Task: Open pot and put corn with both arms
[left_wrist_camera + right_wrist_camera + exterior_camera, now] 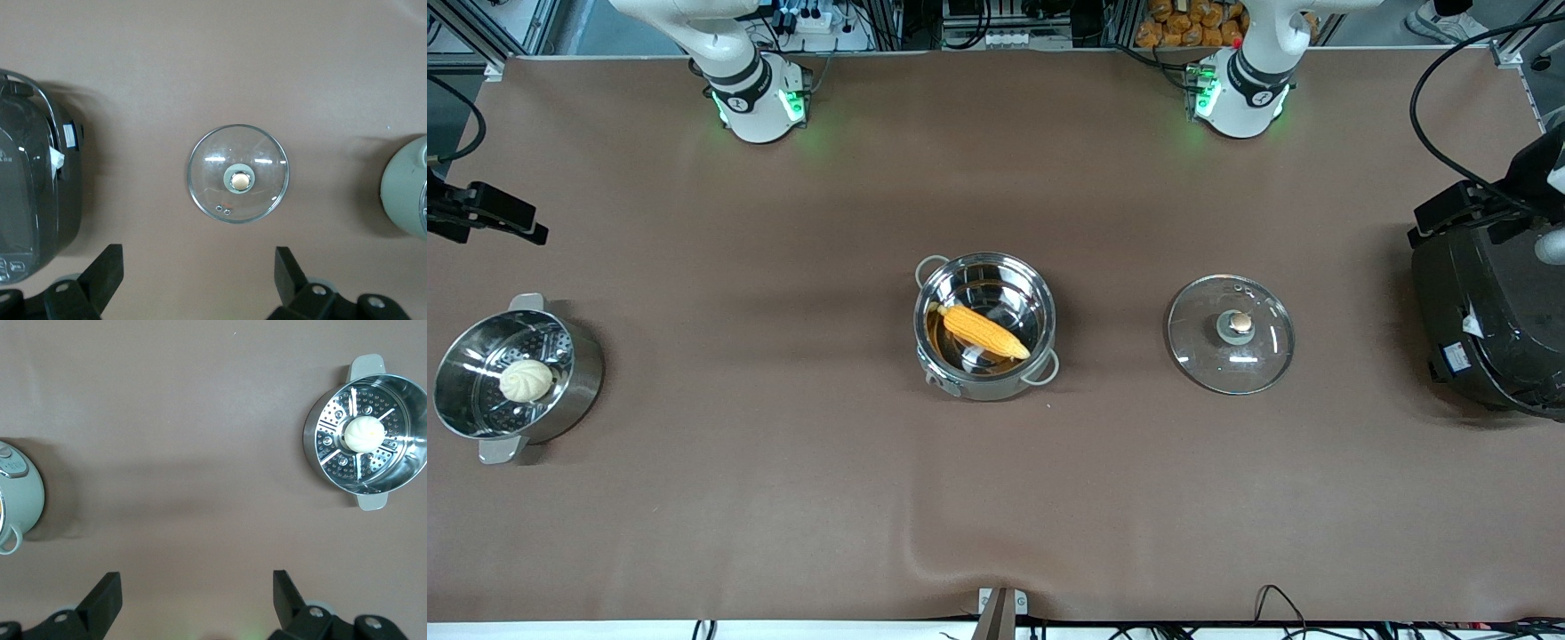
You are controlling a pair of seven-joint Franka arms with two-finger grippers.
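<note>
At the middle of the brown table stands the pot, pale green outside and shiny steel inside, uncovered, with the corn lying slantwise on its floor. Its glass lid rests flat on the table well apart from it, toward the left arm's end, knob up. Judging from this, the task looks finished.

Little could go wrong now. One risk is an arm sweeping low on its way home and clipping the lid, which is thin glass and would slide or chip. The black cooker sits near the left arm's reach too, and a careless swing might knock it.

Both arms wait, pulled back high. The left gripper hangs over the lid, its fingers spread wide, holding nothing and touching nothing. The right gripper hangs over bare table between the pot and the steamer pot, its fingers likewise spread wide and empty.

The steamer pot stands at the right arm's end of the table with a white bun on its perforated insert.
</note>
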